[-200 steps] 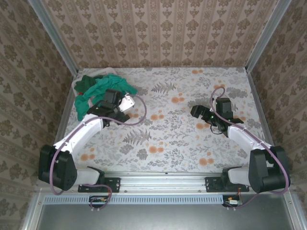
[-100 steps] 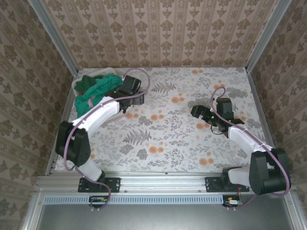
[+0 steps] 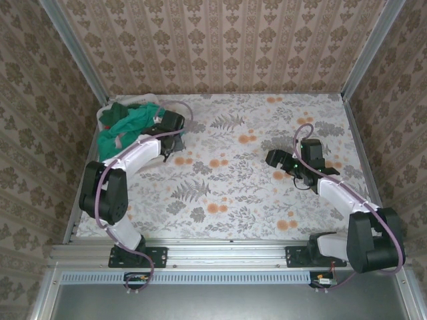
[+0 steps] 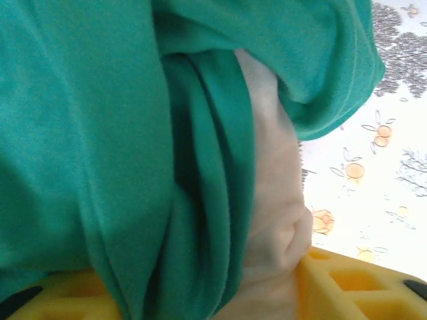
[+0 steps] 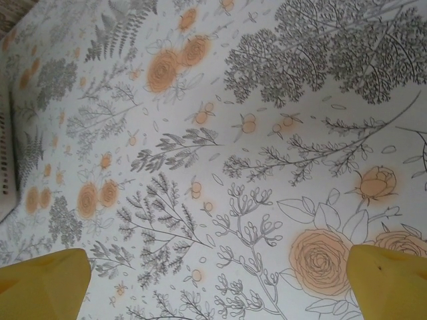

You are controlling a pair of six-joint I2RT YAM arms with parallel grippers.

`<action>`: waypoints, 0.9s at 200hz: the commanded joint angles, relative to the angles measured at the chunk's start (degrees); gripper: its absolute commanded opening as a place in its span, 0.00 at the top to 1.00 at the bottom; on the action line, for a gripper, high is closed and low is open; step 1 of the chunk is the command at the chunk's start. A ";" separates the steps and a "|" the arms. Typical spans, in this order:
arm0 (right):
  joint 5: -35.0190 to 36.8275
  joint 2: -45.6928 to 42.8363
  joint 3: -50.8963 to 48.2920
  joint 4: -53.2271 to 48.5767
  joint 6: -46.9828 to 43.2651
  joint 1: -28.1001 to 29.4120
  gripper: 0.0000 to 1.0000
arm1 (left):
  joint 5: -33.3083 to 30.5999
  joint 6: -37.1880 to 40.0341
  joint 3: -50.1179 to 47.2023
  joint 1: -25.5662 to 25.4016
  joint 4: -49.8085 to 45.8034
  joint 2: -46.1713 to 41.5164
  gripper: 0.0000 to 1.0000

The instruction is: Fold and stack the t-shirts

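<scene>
The t-shirts lie in a crumpled heap in the far left corner, a teal-green one (image 3: 123, 125) on top and a dark green one (image 3: 124, 107) behind it. My left gripper (image 3: 162, 125) is pushed into the heap's right side. In the left wrist view its yellow fingers (image 4: 363, 283) press on a bunch of the teal-green t-shirt (image 4: 87, 133), with a pinkish-beige patch (image 4: 277, 200) of it against the right finger. My right gripper (image 3: 275, 159) hovers open over bare table at the right, nothing between its yellow fingertips (image 5: 390, 280).
A white slatted rim (image 3: 105, 113) shows at the heap's left edge, close to the metal corner post and wall. The flowered table (image 3: 227, 180) lies flat between the two arms. The left arm's cable loops beside its wrist.
My left arm has swung down and left into the heap and its jaws have closed in on the teal-green cloth, nudging the heap leftwards. The right arm has hardly moved.
</scene>
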 commanded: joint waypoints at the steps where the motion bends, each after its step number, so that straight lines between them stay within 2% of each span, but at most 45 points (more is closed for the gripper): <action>1: -0.87 1.75 -1.16 2.35 1.08 -0.16 0.00 | 1.40 11.63 -3.97 0.84 1.70 -2.52 0.61; 19: -1.02 2.93 -0.95 2.63 1.06 -0.16 0.00 | 1.19 17.41 -7.01 1.77 3.14 -5.90 0.71; 43: -1.14 4.07 -0.67 3.30 1.34 -0.16 0.00 | 6.21 25.84 -9.00 4.35 4.67 -8.62 0.76; 78: -2.18 5.82 -0.14 4.44 1.91 -0.16 0.00 | 6.13 37.57 -10.80 7.01 6.98 -8.97 0.83; 118: -3.39 6.88 1.48 4.02 2.35 -0.07 0.00 | 11.06 40.88 -11.77 14.66 11.74 -8.05 0.87; 154: -3.27 6.68 2.96 3.08 2.17 0.02 0.00 | 10.23 42.88 -6.59 18.70 10.70 -2.26 0.85; 180: -2.81 6.07 4.15 1.47 1.65 0.18 0.00 | 11.55 44.65 -4.77 19.50 12.03 0.03 0.87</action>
